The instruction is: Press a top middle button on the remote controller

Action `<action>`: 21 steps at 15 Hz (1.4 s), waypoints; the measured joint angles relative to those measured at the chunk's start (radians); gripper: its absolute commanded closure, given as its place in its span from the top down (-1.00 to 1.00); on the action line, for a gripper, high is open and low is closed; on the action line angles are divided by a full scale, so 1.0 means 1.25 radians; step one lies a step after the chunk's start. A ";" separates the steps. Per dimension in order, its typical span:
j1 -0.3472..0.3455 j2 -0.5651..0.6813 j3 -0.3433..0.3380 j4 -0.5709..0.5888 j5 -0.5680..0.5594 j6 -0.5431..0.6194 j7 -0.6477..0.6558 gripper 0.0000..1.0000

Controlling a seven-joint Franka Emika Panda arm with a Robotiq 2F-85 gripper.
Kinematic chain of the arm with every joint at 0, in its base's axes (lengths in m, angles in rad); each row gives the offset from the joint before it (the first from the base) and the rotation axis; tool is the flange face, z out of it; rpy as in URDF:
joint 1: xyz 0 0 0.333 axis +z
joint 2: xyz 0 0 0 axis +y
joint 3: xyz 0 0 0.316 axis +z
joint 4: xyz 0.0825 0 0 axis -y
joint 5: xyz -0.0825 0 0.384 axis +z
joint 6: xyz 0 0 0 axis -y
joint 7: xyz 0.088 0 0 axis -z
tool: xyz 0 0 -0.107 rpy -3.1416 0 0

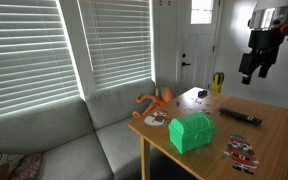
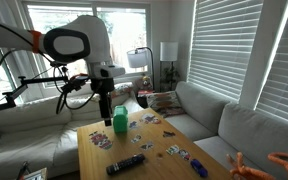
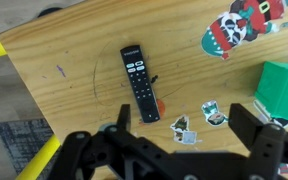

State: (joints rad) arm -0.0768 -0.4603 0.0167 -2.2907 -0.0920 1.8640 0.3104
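The remote controller [image 3: 141,83] is a slim black bar lying flat on the wooden table [image 3: 74,60]. It also shows in both exterior views [image 1: 241,117] [image 2: 125,164]. My gripper [image 3: 184,125] hangs high above the table with its fingers spread wide and nothing between them. In the wrist view the remote lies up and to the left of the fingers. In the exterior views the gripper [image 1: 252,68] [image 2: 106,118] is well above the tabletop.
A green treasure-chest box [image 1: 191,131] [image 2: 120,122] [image 3: 281,88] stands on the table. Stickers [image 3: 238,28] [image 3: 214,113] lie scattered on the wood. An orange toy [image 1: 156,100] sits at the table's edge by the grey sofa [image 1: 54,130]. A yellow item [image 1: 218,81] stands at the far end.
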 measured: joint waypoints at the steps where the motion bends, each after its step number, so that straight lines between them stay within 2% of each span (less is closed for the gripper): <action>1: -0.003 0.007 -0.010 -0.003 0.001 0.012 0.000 1.00; 6: -0.003 0.009 -0.013 -0.004 0.004 0.016 0.000 1.00; 10: -0.001 0.022 -0.032 -0.023 0.003 0.034 -0.096 1.00; 16: 0.001 0.051 -0.078 -0.085 0.026 0.122 -0.241 1.00; 21: 0.003 0.060 -0.085 -0.094 0.043 0.131 -0.260 1.00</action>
State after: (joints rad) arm -0.0735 -0.3848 -0.0894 -2.4080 -0.0381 2.0281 -0.0145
